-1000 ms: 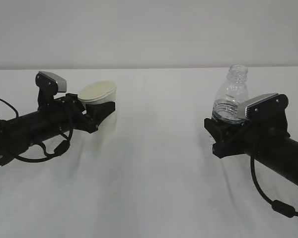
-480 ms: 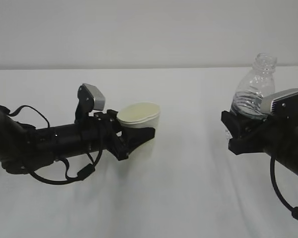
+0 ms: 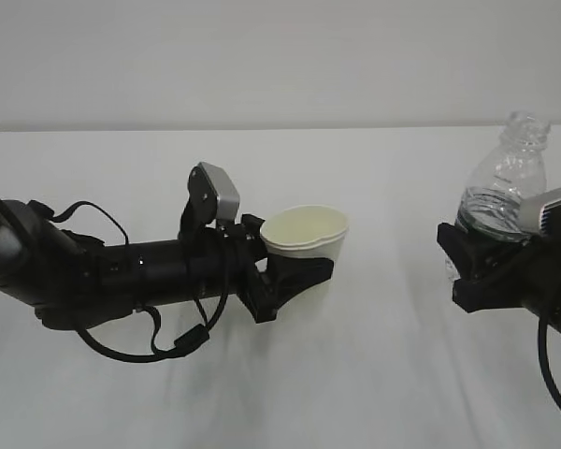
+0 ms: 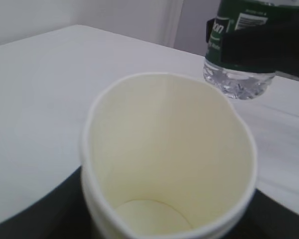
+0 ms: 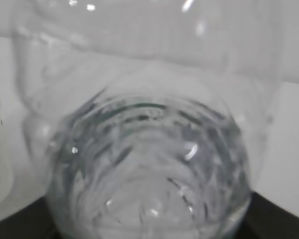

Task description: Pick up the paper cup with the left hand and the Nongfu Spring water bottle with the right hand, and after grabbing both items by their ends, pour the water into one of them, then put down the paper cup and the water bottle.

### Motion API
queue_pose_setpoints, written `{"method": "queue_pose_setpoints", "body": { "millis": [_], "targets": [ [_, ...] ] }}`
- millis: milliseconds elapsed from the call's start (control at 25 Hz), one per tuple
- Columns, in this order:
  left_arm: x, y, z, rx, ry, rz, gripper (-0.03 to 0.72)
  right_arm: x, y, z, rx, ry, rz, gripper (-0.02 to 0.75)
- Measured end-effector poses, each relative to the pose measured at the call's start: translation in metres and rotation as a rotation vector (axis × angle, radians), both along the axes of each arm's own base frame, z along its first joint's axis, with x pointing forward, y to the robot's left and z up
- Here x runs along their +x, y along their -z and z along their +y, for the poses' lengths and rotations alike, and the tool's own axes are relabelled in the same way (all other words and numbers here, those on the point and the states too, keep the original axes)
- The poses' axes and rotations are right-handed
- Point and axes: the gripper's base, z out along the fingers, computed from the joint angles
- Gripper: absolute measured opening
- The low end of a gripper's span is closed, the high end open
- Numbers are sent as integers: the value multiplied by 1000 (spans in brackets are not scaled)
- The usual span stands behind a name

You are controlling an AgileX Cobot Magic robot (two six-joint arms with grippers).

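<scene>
The left hand (image 3: pixel 294 271) held the paper cup (image 3: pixel 306 234) upright in its fingers above the bench (image 3: pixel 374 374), while the right hand (image 3: pixel 477 267) gripped the Nongfu Spring water bottle (image 3: pixel 505 182), slightly tilted.

Left tool (image 3: pixel 294 271) closed around the paper cup (image 3: pixel 306 236) just below the rim, cup upright, mouth up, clear of the white worktop (image 3: pixel 355 374). Silver-grey block (image 3: pixel 215 195) sits just left of the cup. Right tool (image 3: pixel 477 267) clamps the Nongfu Spring water bottle (image 3: pixel 505 187) low, capless neck above it, leaning slightly right. Cup and bottle well apart.
</scene>
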Motion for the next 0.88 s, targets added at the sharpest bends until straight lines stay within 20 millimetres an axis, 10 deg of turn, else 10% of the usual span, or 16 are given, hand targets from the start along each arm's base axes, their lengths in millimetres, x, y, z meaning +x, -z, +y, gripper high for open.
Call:
{"method": "queue_pose_setpoints", "body": {
  "millis": [880],
  "targets": [
    [-15,-7,-32,13,158,-13,459,-21,-19,-15,-119,87,45,428]
  ]
}}
